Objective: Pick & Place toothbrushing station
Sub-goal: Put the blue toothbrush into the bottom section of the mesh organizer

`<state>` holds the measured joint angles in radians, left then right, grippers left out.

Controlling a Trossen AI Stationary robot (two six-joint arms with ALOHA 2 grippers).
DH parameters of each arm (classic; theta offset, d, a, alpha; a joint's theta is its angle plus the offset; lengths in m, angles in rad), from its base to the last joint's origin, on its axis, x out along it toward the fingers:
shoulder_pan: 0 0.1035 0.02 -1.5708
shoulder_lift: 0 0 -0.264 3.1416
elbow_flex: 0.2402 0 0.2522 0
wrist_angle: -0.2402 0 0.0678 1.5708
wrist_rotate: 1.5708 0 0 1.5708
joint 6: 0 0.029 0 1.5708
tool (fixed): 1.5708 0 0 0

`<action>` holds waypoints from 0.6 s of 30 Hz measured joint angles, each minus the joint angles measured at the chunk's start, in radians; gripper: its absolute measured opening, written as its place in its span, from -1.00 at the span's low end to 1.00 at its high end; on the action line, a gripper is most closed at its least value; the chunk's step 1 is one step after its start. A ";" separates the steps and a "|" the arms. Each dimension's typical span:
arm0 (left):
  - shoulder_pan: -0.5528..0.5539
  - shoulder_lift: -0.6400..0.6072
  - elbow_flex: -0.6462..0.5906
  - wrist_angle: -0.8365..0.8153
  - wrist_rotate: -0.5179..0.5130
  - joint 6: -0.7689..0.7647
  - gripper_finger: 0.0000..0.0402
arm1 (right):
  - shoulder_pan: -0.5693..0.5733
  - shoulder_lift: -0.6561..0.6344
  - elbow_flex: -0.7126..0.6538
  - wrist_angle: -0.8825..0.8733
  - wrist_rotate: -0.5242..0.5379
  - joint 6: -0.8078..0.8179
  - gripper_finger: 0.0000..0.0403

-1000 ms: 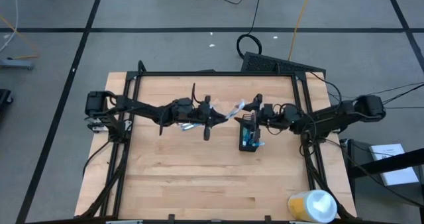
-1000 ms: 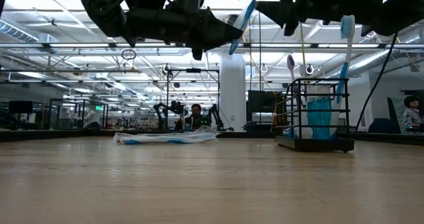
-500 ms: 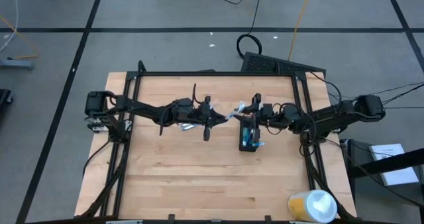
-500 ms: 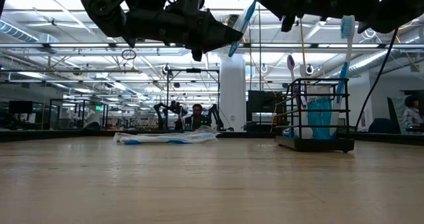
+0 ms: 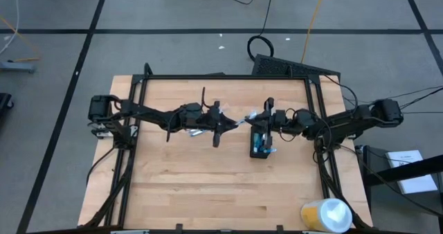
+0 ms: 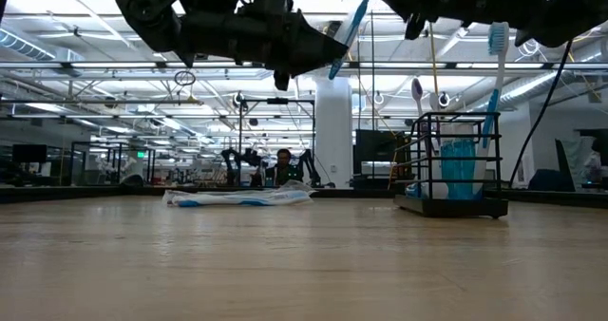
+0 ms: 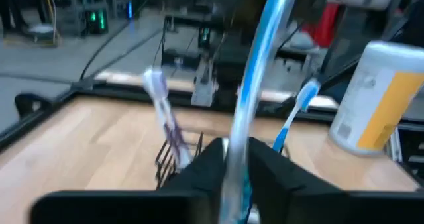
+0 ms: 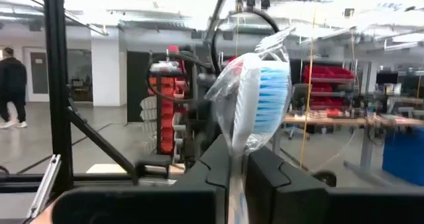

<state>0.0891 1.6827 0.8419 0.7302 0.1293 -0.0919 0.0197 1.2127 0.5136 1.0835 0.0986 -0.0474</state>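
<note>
Robotics lab: rows of workbenches [image 6: 114, 174]

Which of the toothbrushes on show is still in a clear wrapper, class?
The toothbrush clamped in the right gripper: clear plastic covers its blue-and-white bristles. The blue toothbrush in the left gripper is the same one; those in the black wire cup look bare.

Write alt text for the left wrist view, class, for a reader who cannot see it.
The left gripper is shut on a blue-and-white toothbrush standing up between its dark fingers. Beyond, over the wooden table, two more toothbrushes stand in a black wire-mesh cup, beside a yellow-and-white tub.

Black mesh cup [image 5: 259, 144], blue-white toothbrushes [image 6: 497, 69]
</note>
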 joint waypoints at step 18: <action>-0.005 -0.162 -0.001 -0.230 0.001 -0.017 0.60 | 0.085 -0.508 0.001 -0.598 0.002 0.095 -0.95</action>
<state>0.0845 1.5208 0.8413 0.4997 0.1303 -0.1085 0.1047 0.7051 0.5148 0.4854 0.1001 0.0474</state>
